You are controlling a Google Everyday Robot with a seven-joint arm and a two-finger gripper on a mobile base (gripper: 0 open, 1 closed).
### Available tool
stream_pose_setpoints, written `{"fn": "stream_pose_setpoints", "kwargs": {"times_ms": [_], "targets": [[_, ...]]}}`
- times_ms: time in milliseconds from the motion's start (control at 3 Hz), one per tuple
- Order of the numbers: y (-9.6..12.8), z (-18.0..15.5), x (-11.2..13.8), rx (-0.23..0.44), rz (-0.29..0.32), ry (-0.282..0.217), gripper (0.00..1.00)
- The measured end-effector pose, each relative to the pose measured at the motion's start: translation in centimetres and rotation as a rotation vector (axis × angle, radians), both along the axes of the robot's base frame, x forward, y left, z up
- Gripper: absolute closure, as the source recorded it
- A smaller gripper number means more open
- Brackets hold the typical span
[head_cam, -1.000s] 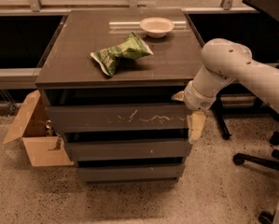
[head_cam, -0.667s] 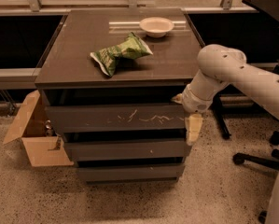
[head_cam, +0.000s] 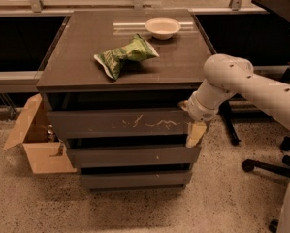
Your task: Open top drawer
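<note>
The top drawer [head_cam: 120, 123] is the wide dark grey front with whitish scratches across its middle, just under the cabinet top. There is a dark gap above it. My gripper [head_cam: 194, 132] hangs at the drawer's right end, right against the front's right edge, with its pale fingers pointing down. The white arm [head_cam: 251, 84] reaches in from the right.
On the cabinet top [head_cam: 81, 57] lie a green chip bag [head_cam: 125, 56] and a white bowl [head_cam: 162, 27]. Two narrower drawers [head_cam: 132, 155] sit below. An open cardboard box [head_cam: 35, 140] stands at the left. Office chair legs [head_cam: 265, 164] are at the right.
The arm and gripper have shifted slightly left, closer to the drawer's right end. The drawer front looks unchanged.
</note>
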State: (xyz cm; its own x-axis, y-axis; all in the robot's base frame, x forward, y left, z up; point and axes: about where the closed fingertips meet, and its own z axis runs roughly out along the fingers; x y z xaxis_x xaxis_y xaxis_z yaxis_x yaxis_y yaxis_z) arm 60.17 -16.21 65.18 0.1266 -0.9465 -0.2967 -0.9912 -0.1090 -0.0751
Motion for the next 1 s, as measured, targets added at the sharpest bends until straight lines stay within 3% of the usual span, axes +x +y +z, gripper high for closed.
{"fn": "stream_pose_setpoints", "kwargs": {"times_ms": [667, 1000], "targets": [[1.0, 1.9, -1.3, 0.026, 0.006, -0.029, 0.79], [1.0, 2.7, -1.3, 0.026, 0.006, -0.029, 0.66]]}}
